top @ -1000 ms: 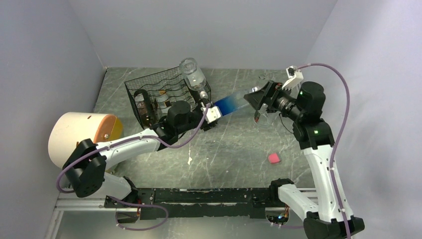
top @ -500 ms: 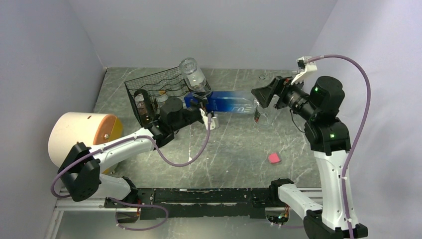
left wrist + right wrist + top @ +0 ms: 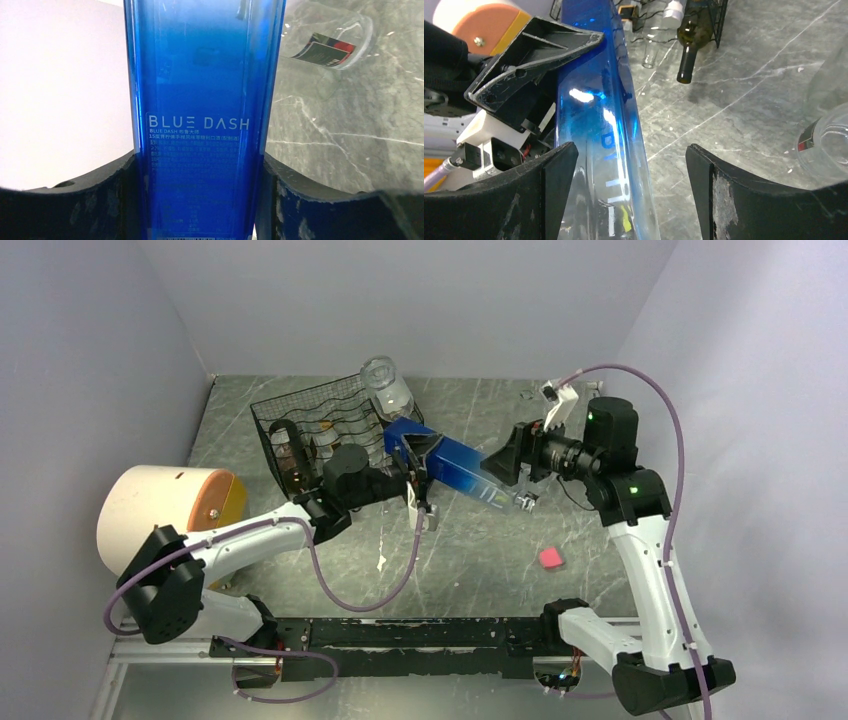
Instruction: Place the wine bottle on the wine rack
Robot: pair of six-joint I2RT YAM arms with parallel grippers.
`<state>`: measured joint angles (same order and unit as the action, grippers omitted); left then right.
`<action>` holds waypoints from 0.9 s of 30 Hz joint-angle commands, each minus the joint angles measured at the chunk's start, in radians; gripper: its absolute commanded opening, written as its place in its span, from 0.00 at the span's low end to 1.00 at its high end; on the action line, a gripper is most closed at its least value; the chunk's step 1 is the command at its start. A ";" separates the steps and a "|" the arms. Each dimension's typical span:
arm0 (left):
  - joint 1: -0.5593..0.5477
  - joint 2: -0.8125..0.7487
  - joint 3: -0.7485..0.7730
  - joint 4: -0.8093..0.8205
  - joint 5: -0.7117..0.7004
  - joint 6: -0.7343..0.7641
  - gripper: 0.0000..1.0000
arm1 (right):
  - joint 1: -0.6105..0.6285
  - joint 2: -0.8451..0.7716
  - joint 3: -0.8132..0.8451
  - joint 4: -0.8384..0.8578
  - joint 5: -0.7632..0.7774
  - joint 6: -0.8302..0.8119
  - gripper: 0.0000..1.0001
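Blue wine bottle (image 3: 455, 465) was clamped in my left pincer (image 3: 200, 196); my right pincer (image 3: 629, 186) stood open near it.

Plain pale walls (image 3: 400, 300) close in a dark grey, white-veined tabletop (image 3: 470, 540) on three sides. The light is soft and even. A black rail (image 3: 400, 632), possibly metal, runs along the near edge.
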<state>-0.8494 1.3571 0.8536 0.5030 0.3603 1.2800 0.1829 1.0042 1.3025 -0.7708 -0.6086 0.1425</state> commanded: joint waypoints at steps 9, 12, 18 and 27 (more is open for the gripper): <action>-0.007 0.000 0.062 0.116 0.069 0.052 0.07 | 0.105 0.005 -0.097 -0.049 0.053 -0.073 0.85; -0.008 0.001 0.080 0.082 0.074 0.048 0.07 | 0.125 0.010 -0.116 -0.048 0.071 -0.076 0.85; -0.009 0.002 0.099 0.054 0.091 0.035 0.07 | 0.187 0.011 -0.140 -0.058 0.100 -0.096 0.81; -0.007 0.005 0.118 0.044 0.113 -0.005 0.07 | 0.223 0.033 -0.153 -0.068 0.162 -0.091 0.76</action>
<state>-0.8539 1.3949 0.8742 0.3450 0.4152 1.3098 0.3904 1.0271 1.1664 -0.8215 -0.4789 0.0616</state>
